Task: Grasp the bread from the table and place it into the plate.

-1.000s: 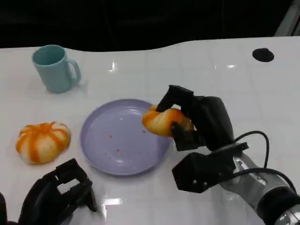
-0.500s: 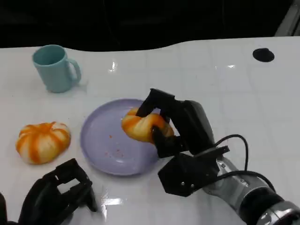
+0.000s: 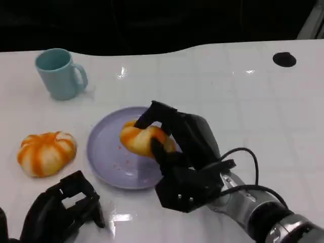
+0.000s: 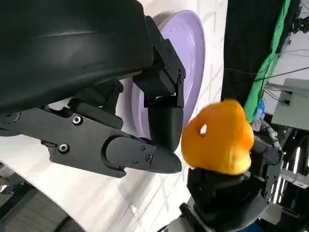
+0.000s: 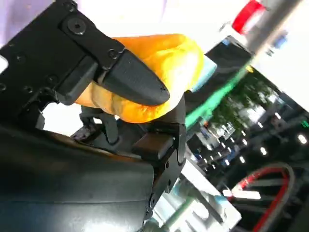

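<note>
- Over plate (image 3: pixel 104 152): bread (image 3: pixel 137 139), gripped in right hand (image 3: pixel 174 147), not yet released.
- Done: grasp, carry. Left: lower, let go.
- Left hand (image 3: pixel 63 210): idle near table edge, holding nothing, fingers closed.

Bright overhead light; glare spots on table (image 3: pixel 238 96); dark background; wrist views blurred.

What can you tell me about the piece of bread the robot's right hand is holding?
The bread is a rounded, golden-orange bun with a paler, glossy patch, soft-looking. The right hand grips it, black fingers wrapped over its top and side. It sits over the middle of the purple plate; whether it touches the plate cannot be told.
</note>
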Controlling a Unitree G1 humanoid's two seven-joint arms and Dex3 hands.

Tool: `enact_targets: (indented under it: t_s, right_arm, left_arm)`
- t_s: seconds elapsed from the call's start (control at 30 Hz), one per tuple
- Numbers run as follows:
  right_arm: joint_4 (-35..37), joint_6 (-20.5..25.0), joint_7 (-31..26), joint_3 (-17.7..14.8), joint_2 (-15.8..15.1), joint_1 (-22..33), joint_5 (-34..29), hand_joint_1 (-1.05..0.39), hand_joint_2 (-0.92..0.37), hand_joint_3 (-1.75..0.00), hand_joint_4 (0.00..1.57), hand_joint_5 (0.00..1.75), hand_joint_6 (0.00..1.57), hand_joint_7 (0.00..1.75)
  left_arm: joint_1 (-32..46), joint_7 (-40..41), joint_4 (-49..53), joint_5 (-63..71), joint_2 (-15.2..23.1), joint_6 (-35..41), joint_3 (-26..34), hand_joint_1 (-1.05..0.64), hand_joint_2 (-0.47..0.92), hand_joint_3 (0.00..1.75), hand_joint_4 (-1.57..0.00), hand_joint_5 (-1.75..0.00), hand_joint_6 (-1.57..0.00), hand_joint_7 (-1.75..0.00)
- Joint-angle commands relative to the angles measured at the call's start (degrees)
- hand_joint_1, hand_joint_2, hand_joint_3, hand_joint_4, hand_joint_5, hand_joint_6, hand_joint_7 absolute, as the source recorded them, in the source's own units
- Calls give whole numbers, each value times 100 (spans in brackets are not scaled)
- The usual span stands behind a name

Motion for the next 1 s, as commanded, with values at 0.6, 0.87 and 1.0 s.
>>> enact_targets:
  t_s: [0.6, 0.87, 1.0]
  right_arm:
    - [-510, 732, 1819, 478, -463, 18, -163, -79, -92, -27, 0, 0, 8, 0]
    - [-899, 345, 1669, 480, -741, 273, -145, -77, -92, -29, 4, 2, 8, 0]
    - [-1123, 115, 1797, 419, -938, 434, -43, -78, -92, -30, 2, 2, 7, 0]
  left_arm:
    - [107, 33, 156, 37, 77, 52, 29, -51, 92, 16, -79, -166, -73, -137]
    - [94, 27, 163, 12, 63, 65, 36, -50, 92, 16, -80, -165, -74, -135]
    - [62, 26, 201, 22, 46, 28, 31, -51, 92, 17, -80, -165, -74, -135]
